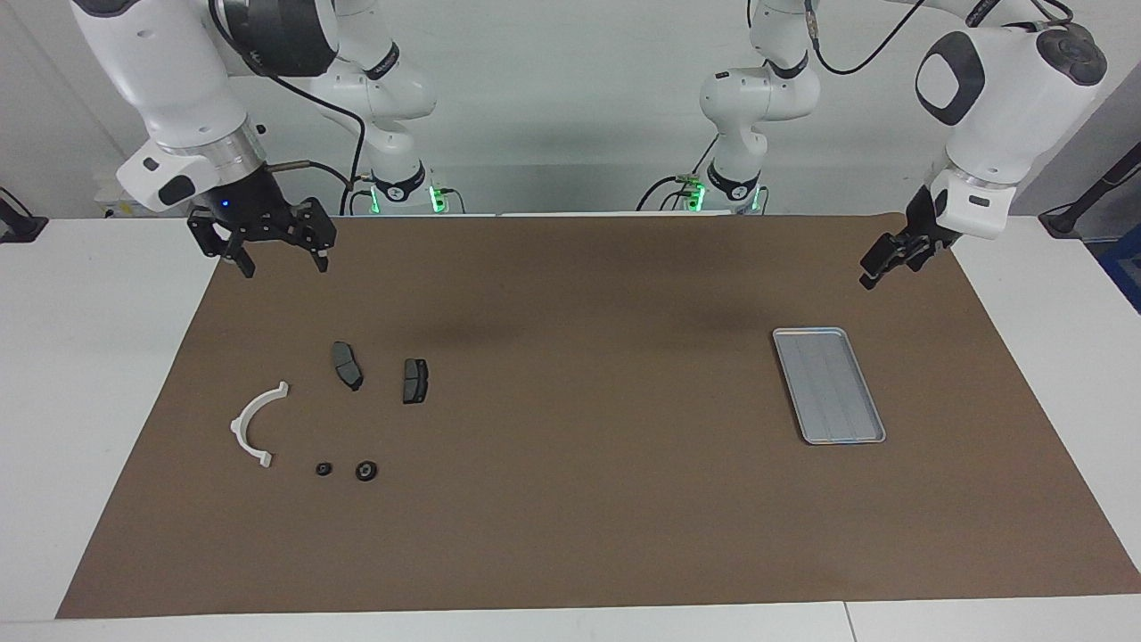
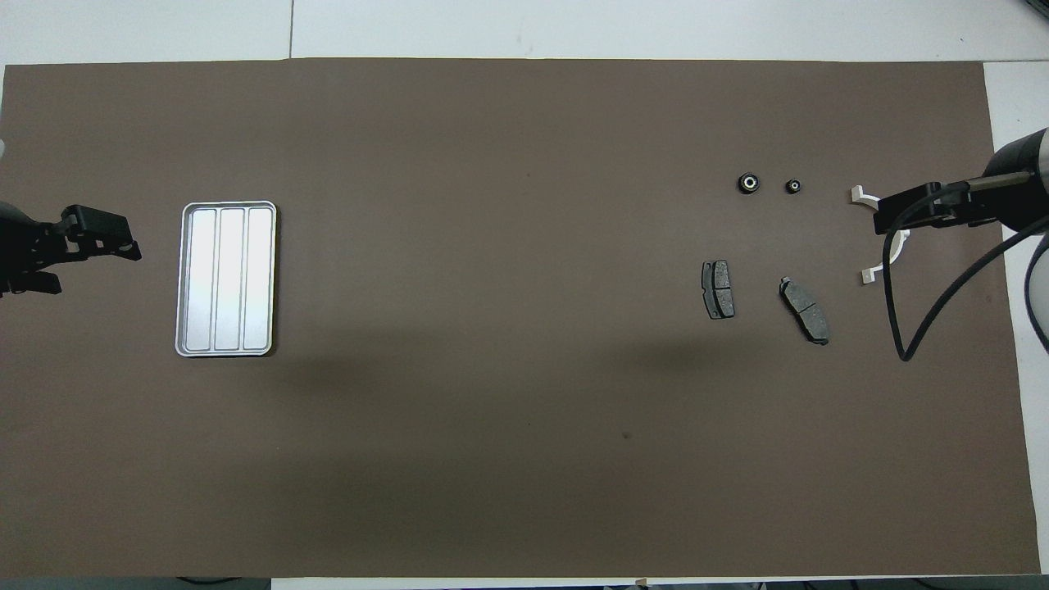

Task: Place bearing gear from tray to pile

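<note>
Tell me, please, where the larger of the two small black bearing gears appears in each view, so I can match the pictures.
Facing view: larger bearing gear lies low, toward the right arm's end of the mat.
Overhead view: larger bearing gear lies high, at that same end.
Shared landmark: the smaller bearing gear sits between it and the white half-ring bracket.

Overhead view: right gripper (image 2: 889, 220) overlaps the middle of the white half-ring bracket (image 2: 857, 194), only its two ends show. Left gripper (image 2: 98, 238) partly cut off by the frame edge, fingertip gap unreadable there. Right arm's body also cropped at the edge. Two small gears (image 1: 365, 471) too tiny for teeth detail, but their bores show overhead. Facing view: both arms' upper links cut off at top.
</note>
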Action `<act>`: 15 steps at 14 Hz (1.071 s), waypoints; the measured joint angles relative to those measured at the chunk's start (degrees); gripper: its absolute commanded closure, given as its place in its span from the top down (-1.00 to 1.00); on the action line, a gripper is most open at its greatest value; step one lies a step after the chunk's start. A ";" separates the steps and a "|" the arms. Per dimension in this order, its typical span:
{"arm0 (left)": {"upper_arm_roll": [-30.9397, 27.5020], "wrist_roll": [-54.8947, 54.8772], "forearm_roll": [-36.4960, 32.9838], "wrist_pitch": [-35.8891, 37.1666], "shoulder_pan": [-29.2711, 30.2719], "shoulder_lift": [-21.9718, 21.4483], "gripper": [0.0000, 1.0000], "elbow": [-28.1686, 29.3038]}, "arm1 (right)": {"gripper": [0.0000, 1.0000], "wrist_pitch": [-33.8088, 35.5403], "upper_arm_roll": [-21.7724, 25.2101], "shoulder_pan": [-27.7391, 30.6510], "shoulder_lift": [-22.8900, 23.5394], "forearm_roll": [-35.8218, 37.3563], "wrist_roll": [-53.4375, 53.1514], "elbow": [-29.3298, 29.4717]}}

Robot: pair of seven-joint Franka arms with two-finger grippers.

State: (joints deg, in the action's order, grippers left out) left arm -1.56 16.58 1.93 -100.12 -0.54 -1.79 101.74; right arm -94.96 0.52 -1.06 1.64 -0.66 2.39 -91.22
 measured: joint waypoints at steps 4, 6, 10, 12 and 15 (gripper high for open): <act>0.00 0.00 0.00 0.00 0.00 0.00 1.00 0.00 | 1.00 0.14 0.01 -0.09 -2.65 0.00 0.00 -0.75; 0.00 0.00 0.00 0.00 0.00 0.00 1.00 0.00 | 1.00 0.78 0.00 -0.06 -4.39 -0.02 0.00 -0.67; 0.00 0.00 0.00 0.00 0.00 0.00 1.00 0.00 | 1.00 4.86 0.06 0.26 -6.35 0.02 0.00 0.44; 0.00 0.00 0.00 0.00 0.00 0.00 1.00 0.00 | 1.00 6.98 0.06 0.26 -6.08 0.15 0.00 0.44; 0.00 0.00 0.00 0.00 0.00 0.00 1.00 0.00 | 1.00 7.72 0.05 0.20 -5.35 0.23 0.00 0.44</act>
State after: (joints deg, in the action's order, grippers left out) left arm -1.56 16.58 1.93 -100.12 -0.54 -1.79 101.74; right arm -87.23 0.57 -0.85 -3.72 -0.43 2.39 -90.78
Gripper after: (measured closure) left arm 0.000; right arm 0.000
